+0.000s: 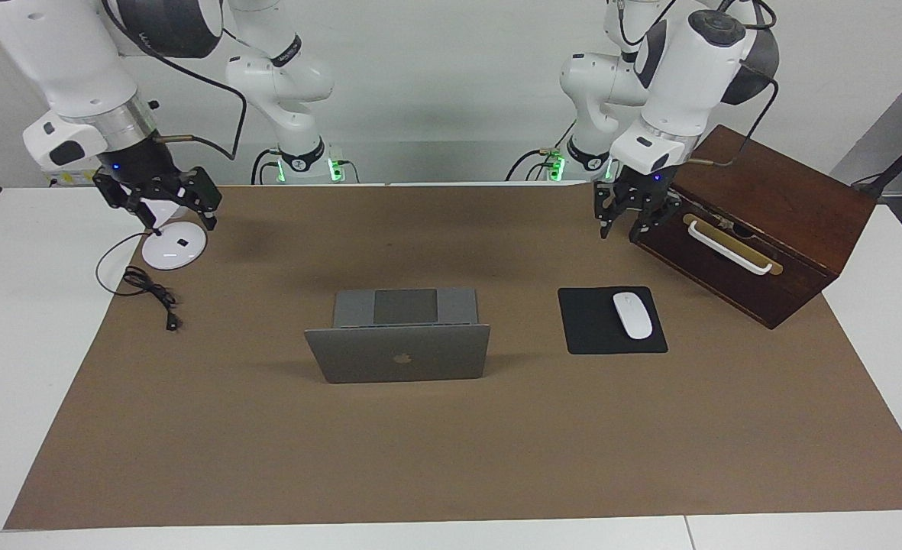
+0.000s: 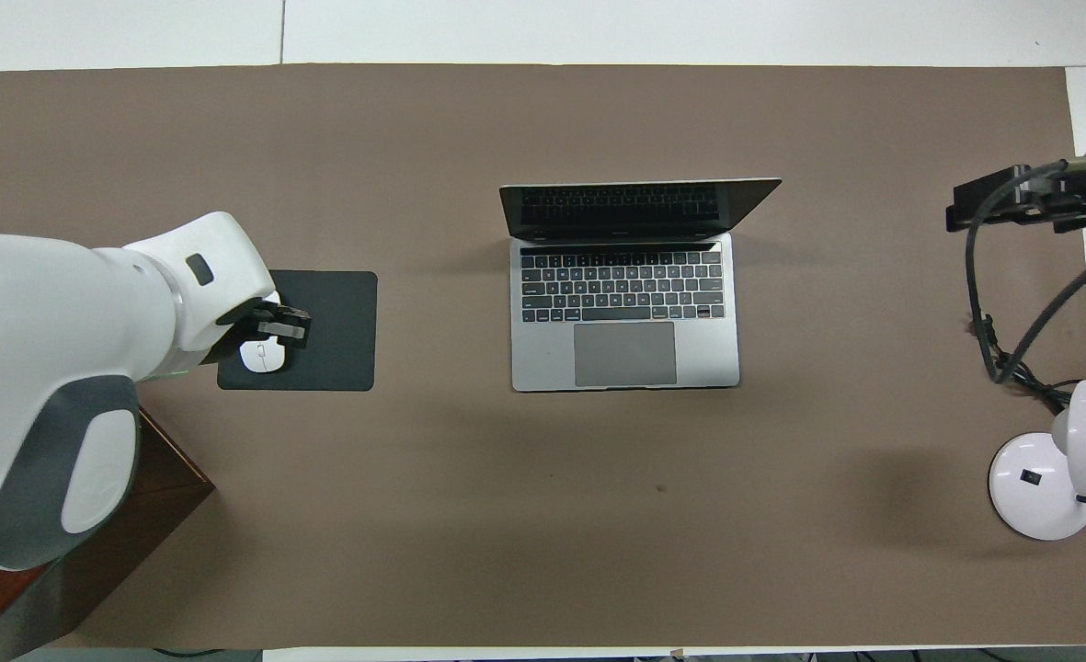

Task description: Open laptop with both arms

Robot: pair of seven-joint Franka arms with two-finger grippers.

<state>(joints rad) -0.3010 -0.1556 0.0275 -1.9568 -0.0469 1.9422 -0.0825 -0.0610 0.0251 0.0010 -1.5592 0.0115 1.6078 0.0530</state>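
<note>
The silver-grey laptop (image 1: 397, 359) stands open in the middle of the brown mat, its lid with the apple logo upright. In the overhead view the laptop (image 2: 625, 354) shows a dark screen, with the keyboard and trackpad toward the robots. Neither gripper touches it. My left gripper (image 1: 619, 233) hangs open in the air beside the wooden box, and from above the left gripper (image 2: 280, 324) covers the mouse. My right gripper (image 1: 183, 227) is open and raised over the lamp base, toward the right arm's end of the table.
A black mouse pad (image 1: 588, 328) with a white mouse (image 1: 632, 315) lies beside the laptop, toward the left arm's end. A dark wooden box (image 1: 771, 198) with a white handle stands there too. A white lamp base (image 1: 174, 248) and a black cable (image 1: 149, 294) sit at the right arm's end.
</note>
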